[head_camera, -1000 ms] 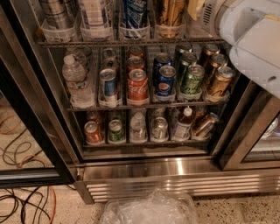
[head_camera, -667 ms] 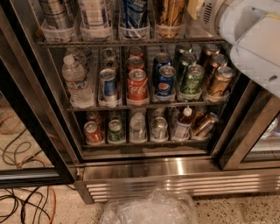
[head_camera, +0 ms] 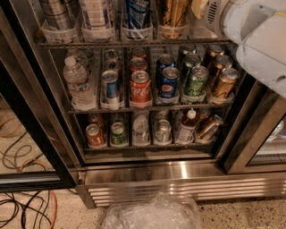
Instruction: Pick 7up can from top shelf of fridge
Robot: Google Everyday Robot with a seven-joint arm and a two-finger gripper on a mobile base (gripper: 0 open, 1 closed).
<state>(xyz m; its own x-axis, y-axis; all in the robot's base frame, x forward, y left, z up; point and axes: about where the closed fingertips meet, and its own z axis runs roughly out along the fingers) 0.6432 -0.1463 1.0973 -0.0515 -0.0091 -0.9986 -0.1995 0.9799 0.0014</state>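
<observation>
The fridge (head_camera: 178, 172) stands open in front of me, with its ribbed steel base at the bottom. The top shelf (head_camera: 134, 43) runs along the upper edge and holds tall cans in clear lane trays. A tall silvery-white can (head_camera: 96, 13) in the second lane from the left looks like the 7up can; its top is cut off by the frame. Beside it stand a striped silver can (head_camera: 56, 13), a blue can (head_camera: 136, 13) and a gold can (head_camera: 172, 13). My gripper (head_camera: 199, 8) is at the top right, at the shelf's right end beside the gold can, its fingers cut off by the frame.
The middle rack holds a water bottle (head_camera: 78, 85), a Coca-Cola can (head_camera: 140, 89), a Pepsi can (head_camera: 167, 85) and a green can (head_camera: 194, 82). Short cans and bottles fill the lower rack. A dark door frame (head_camera: 31, 120) stands left. Cables (head_camera: 27, 205) and a clear plastic bag (head_camera: 152, 214) lie on the floor.
</observation>
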